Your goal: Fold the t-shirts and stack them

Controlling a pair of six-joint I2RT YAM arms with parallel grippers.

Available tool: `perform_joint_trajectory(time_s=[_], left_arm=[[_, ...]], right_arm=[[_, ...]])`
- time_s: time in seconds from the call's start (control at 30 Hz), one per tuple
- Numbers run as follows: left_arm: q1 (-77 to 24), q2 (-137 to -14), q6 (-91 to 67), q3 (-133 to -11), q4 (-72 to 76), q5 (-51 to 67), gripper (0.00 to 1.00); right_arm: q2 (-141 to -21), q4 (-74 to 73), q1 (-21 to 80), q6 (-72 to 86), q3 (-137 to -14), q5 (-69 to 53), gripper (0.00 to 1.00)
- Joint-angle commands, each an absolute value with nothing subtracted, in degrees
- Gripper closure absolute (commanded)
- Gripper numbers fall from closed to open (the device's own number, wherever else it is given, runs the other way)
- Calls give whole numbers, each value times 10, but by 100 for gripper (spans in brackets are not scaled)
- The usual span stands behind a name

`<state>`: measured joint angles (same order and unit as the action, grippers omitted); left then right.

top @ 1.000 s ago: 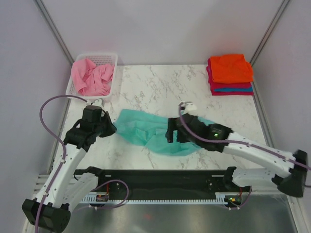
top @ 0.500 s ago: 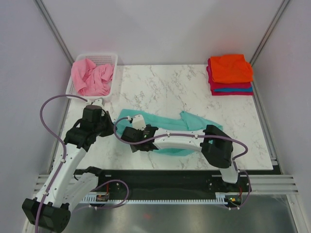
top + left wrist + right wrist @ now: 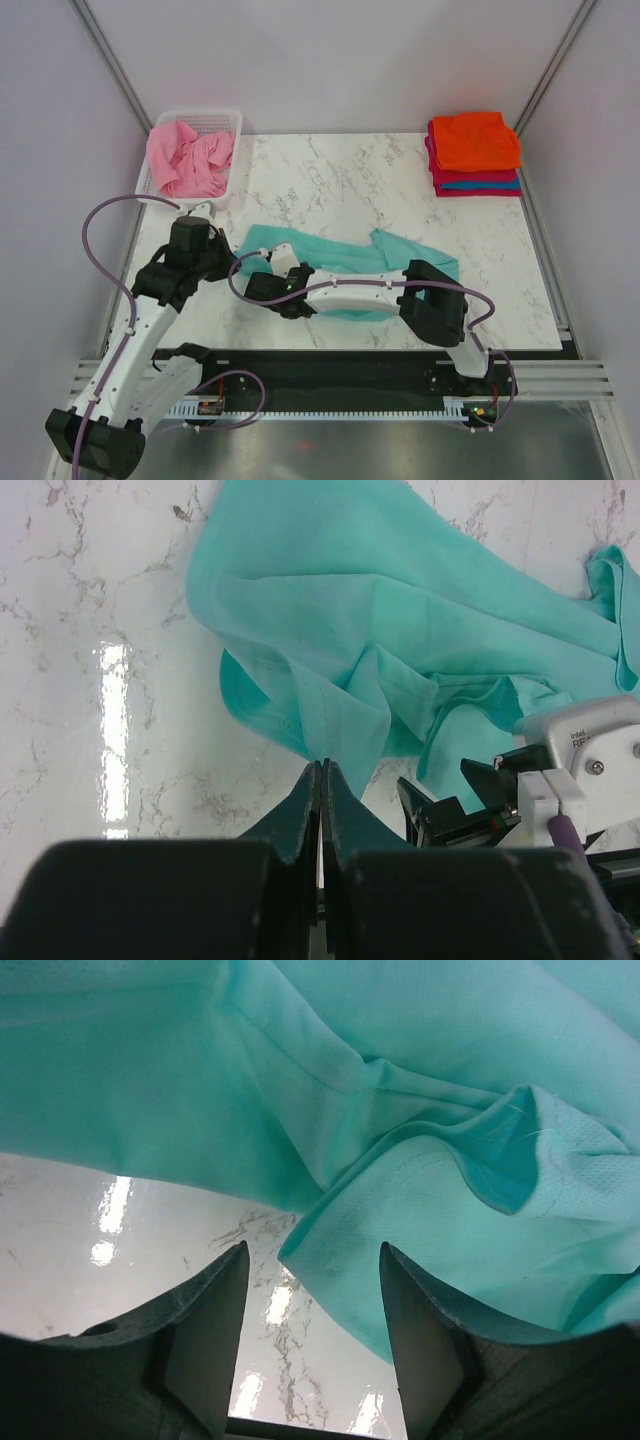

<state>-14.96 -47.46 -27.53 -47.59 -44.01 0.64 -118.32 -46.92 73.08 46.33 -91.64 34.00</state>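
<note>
Moved: your right arm has swung off the shirt's right half and across to its near-left edge, and its jaws have narrowed on the way. Your left arm has kept its place.
Left gripper (image 3: 320, 772): clenched, fingertips together, empty and raised clear of the near-left hem of the crumpled teal cloth t-shirt (image 3: 335, 256).
Right gripper (image 3: 312, 1295): jaws apart. A folded hem corner hangs between the two fingers, but neither pad visibly presses on it, so you hold nothing here yet.
Key relation: the hem corner lies straight ahead of your right gripper, inside its gap. That gripper sits just beside the left one, to its right on the near edge. The shirt's long axis runs left to right, trailing away to the right of both grippers.
Nearer arm: the right is down at the edge, and it has a grip to make.
Likely call: close on that corner, then draw it rightward along the long axis to spread the hem.
Shirt's place: unfolded on the white marble table (image 3: 330, 180), in its near half.
Far left: a crumpled pink cloth t-shirt (image 3: 188, 158) in the white slotted plastic basket (image 3: 212, 118).
Far right: a stack of folded tees (image 3: 478, 142), orange on top, well apart from your work.
</note>
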Motion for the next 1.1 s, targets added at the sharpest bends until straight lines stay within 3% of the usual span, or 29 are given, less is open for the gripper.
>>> perform_joint_trajectory(time_s=[0.0,0.23,0.33,0.43,0.53,0.83,1.07], left_arm=[[-148,-470,-258,-476,-420,22,98],[-148,-469,-258,-476,-420,19,98],[-148,-470,-258,-476,-420,19,98],[-147,-470,-258,-476,-420,19,98],[-148,-471,-258,-476,-420,18,98],[-146,-446,-250,-488,-424,11,98],[-146,-377,-265,-568,-443,-4,98]], right_arm=[[-1194,-480,731,472,-916,374,39],[-1195,-481,725,475,-897,382,51],[-1188,-481,723,478,-888,387,61],[-1177,-481,722,479,-883,391,84],[-1159,-485,722,481,-881,395,100],[-960,-635,722,506,-860,519,100],[-729,-616,730,389,-873,583,100]])
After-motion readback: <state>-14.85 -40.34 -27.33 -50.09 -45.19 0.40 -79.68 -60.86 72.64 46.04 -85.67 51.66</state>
